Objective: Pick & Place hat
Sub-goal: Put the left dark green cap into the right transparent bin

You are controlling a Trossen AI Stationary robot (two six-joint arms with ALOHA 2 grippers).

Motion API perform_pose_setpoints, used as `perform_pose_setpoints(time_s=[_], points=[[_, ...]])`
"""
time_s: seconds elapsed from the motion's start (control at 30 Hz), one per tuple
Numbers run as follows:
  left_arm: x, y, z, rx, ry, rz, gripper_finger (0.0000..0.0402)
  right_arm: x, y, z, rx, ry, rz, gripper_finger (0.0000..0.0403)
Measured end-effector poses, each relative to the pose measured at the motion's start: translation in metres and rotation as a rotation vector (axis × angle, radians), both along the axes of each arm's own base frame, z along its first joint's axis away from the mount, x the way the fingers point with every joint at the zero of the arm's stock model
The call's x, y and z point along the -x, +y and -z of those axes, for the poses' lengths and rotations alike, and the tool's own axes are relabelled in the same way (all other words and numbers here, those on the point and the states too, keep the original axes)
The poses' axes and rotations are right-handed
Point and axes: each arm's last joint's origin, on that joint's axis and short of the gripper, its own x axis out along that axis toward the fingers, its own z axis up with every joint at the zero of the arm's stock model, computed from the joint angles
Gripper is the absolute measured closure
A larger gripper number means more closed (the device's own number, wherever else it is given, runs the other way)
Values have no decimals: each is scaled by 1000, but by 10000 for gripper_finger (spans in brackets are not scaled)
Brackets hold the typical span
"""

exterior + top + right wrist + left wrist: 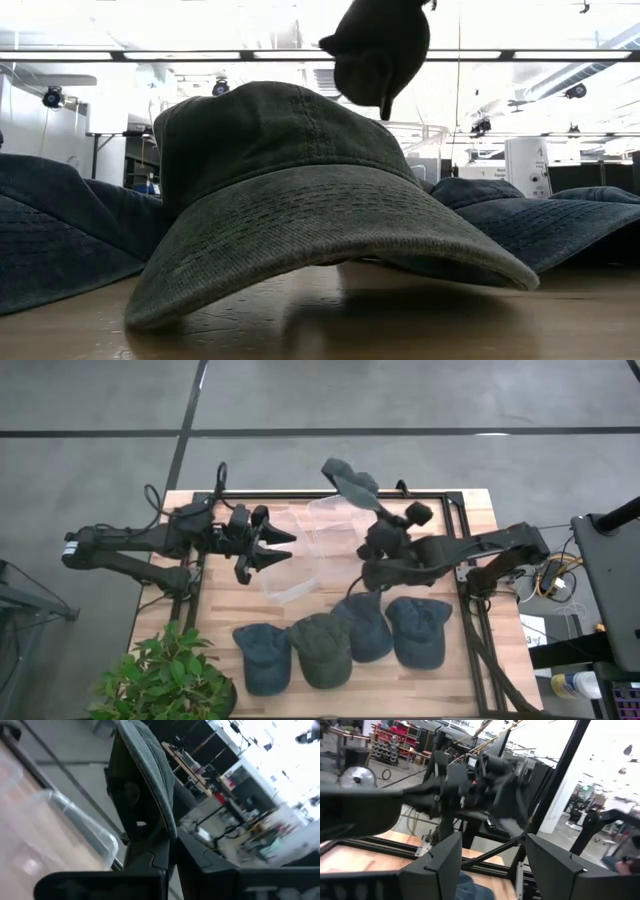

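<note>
My right gripper is shut on a dark grey hat, raised over the clear plastic bin at the table's far middle. In the low view that hat hangs high behind a green hat. A row of hats lies crown up along the near part of the table: blue, green, blue, blue. My left gripper waits at the left, open and level, with nothing between its fingers. My right gripper pinches a flat, stitched edge of the grey hat, seemingly its brim, between its two fingers. The fingers reach from the table's right toward its far side. The hat stands out beyond the fingertips, lifted clear of table and bin.
A second clear plastic piece lies to the left of the bin, between the two grippers. A potted plant stands at the near left corner. A black frame runs along the table's right and far edges.
</note>
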Motion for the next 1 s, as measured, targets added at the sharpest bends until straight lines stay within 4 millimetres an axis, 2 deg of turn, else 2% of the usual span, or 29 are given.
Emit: perform_pose_setpoints(time_s=[0.23, 0.43, 0.67, 0.83, 1.0], points=[[-11, 1, 7, -144, 24, -56, 190, 26, 0, -41, -48, -268, -19, 390], [-31, 2, 17, -134, 36, -84, 190, 37, 1, -73, -106, -452, -88, 390], [-51, 4, 20, -98, -38, -149, 190, 33, 5, -107, -149, -635, -259, 390], [-45, 9, 9, 26, -126, -233, 190, 30, 7, -126, -147, -760, -397, 390], [-36, 9, -7, 59, -272, -240, 190, 21, 10, -129, -137, -803, -471, 390]])
